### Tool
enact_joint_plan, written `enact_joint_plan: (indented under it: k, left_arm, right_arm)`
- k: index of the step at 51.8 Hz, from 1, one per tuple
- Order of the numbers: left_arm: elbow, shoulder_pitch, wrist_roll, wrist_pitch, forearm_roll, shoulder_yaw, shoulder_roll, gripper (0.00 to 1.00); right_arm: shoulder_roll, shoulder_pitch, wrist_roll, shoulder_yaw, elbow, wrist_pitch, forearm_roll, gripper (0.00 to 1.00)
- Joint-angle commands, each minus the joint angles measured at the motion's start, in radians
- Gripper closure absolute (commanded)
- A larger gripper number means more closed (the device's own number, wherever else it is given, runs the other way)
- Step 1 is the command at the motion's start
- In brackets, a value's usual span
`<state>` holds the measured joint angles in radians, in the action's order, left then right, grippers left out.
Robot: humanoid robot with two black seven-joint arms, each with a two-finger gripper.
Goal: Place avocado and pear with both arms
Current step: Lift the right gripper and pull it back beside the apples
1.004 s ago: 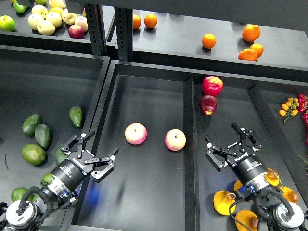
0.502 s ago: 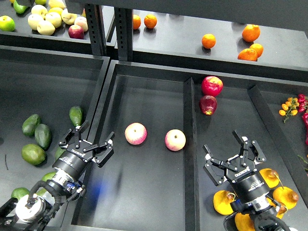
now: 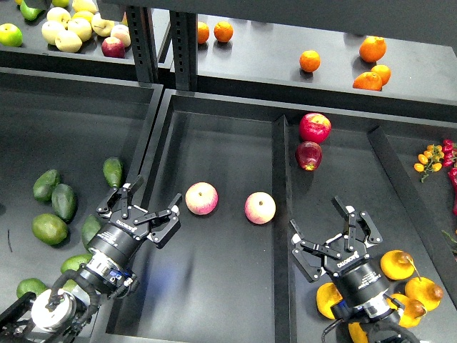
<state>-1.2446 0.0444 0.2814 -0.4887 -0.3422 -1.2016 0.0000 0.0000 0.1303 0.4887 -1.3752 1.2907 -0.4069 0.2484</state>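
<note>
The dark green avocado [image 3: 112, 171] lies in the left bin by its right wall, just beyond my left gripper [image 3: 146, 201], which is open and empty over the wall between the left and middle bins. Several yellow-orange pears lie at the front of the right bin; the nearest to the fingers is one pear [image 3: 397, 264] to the right of my right gripper [image 3: 333, 230], and another pear [image 3: 328, 300] is partly hidden under the wrist. The right gripper is open and empty, above the right bin near its left wall.
Lighter green avocados [image 3: 50, 229] lie in the left bin. Two pink-and-yellow apples [image 3: 201, 198] [image 3: 260, 208] sit in the middle bin. Two red apples [image 3: 308, 155] lie at the back of the right bin. Oranges [image 3: 373, 48] and pale fruit [image 3: 68, 32] are on the back shelf.
My left gripper has moved up and to the right, toward the middle bin. My right gripper has moved up slightly and to the left. Both stay open and no fruit has moved.
</note>
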Motion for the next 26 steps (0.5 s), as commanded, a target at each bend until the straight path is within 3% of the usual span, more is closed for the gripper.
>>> enact_joint_plan:
  k: [1,26]
  left_arm:
    - [-0.002,-0.004,0.004,0.0,0.008,0.02,0.0,0.01]
    - [-0.004,-0.02,0.004,0.0,0.019,0.06,0.0,0.01]
  right_arm:
    - [0.0,-0.021,0.0,0.001,-0.001,0.002,0.045,0.01]
    - [0.0,-0.024,0.0,0.015,-0.007,0.0,0.081,0.01]
